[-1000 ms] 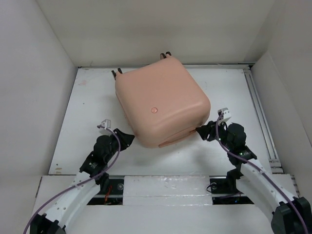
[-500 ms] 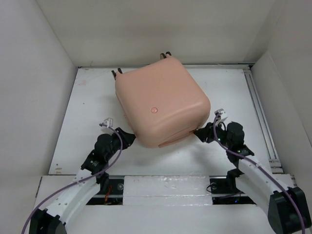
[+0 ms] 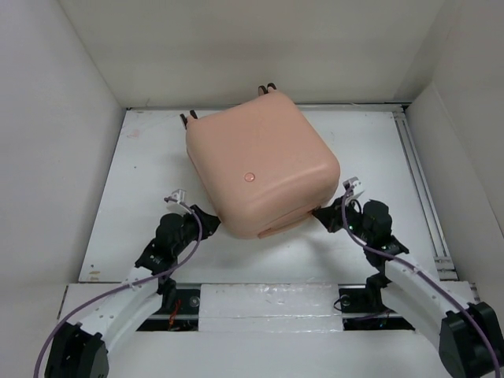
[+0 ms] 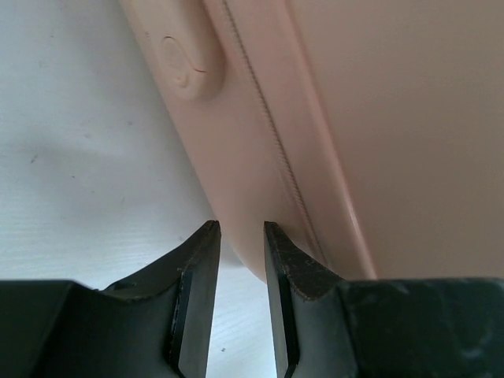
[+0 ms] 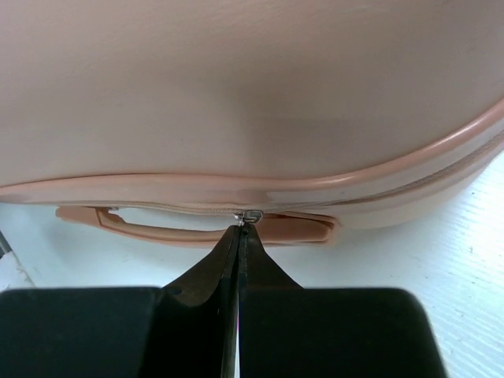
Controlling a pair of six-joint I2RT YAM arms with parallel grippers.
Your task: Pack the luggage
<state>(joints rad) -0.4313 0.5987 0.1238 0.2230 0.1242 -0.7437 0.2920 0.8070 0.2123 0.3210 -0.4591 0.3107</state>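
Luggage: one, closed, lying flat mid-table, wheels at the far side. My left gripper: jaws narrowly apart, nothing between them, at its near-left corner. My right gripper: jaws pressed together, tips at the zip pull by the handle.

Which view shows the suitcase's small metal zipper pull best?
Right wrist: the small metal zipper pull sits at the tips of the shut right pincer. Top external shows only the pale peach hard-shell suitcase, no pull; left wrist shows only zipper seam.
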